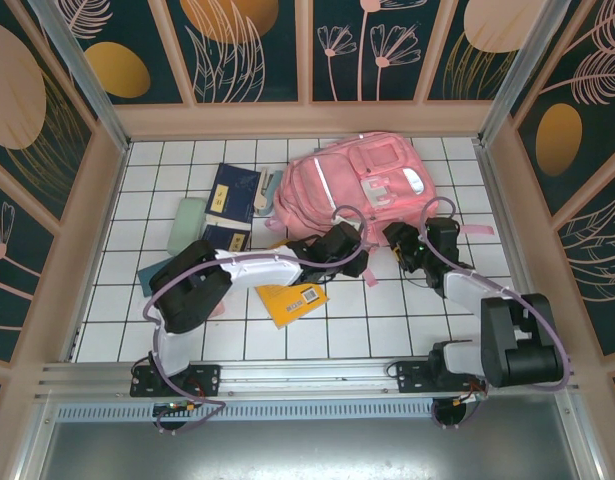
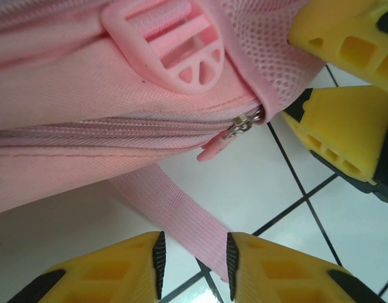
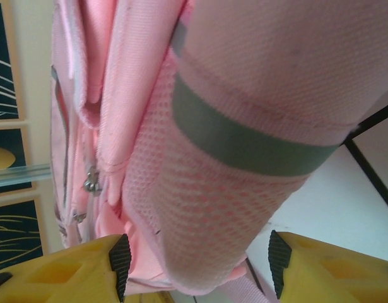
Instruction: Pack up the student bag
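- The student bag (image 1: 362, 185) lies at the far middle of the white-tiled bench (image 1: 387, 320). Both wrist views cut it off, leaving only a shut zipper (image 2: 118, 132), a buckle (image 2: 175, 44) and a grey strip (image 3: 244, 142).
- From above, the black wrists hide the fingertips at the bag's near edge.
- A yellow book (image 1: 292, 300) is partly covered by the left arm.
- The left arm stretches low, forward and rightward. The left gripper (image 2: 194, 268) is released, astride a pink strap (image 2: 175, 208).
- The right arm folds at the elbow, reaching forward-left. The right gripper (image 3: 199, 265) is released, spread wide around the bag's mesh side.
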You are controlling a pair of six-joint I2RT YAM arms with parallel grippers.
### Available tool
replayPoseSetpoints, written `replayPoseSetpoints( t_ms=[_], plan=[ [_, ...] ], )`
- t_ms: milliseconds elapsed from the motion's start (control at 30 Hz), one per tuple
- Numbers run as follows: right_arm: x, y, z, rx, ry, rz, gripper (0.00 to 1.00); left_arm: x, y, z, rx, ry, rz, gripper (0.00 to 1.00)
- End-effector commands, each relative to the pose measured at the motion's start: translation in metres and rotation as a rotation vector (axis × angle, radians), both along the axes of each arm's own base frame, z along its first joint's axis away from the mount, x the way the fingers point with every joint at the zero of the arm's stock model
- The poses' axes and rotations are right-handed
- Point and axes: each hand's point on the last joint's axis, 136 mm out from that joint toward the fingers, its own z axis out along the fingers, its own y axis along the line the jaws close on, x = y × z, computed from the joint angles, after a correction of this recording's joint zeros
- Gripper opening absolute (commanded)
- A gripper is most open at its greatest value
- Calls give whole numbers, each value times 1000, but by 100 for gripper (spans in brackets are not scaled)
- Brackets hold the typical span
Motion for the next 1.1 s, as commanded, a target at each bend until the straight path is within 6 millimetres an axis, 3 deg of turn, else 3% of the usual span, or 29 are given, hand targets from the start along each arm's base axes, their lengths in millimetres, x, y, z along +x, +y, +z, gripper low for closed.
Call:
replayPoseSetpoints(
  t_ms=[0,133,400,867,1067],
  plan=[
    [16,-2,11,14,-53,-9,59,8,-20,9,-51,-44,-24,33],
    [22,-1,10,28,-65,-4,54,11,-29,9,-68,-59,-38,34],
    [26,0,15,35,-65,-7,16,18,-38,3,-67,-60,-33,33],
    [26,4,25,56,-80,16,10,35,-46,-17,-23,-35,6,34],
    [26,5,27,60,-84,19,8,43,-46,-24,7,-39,34,22]
  ],
)
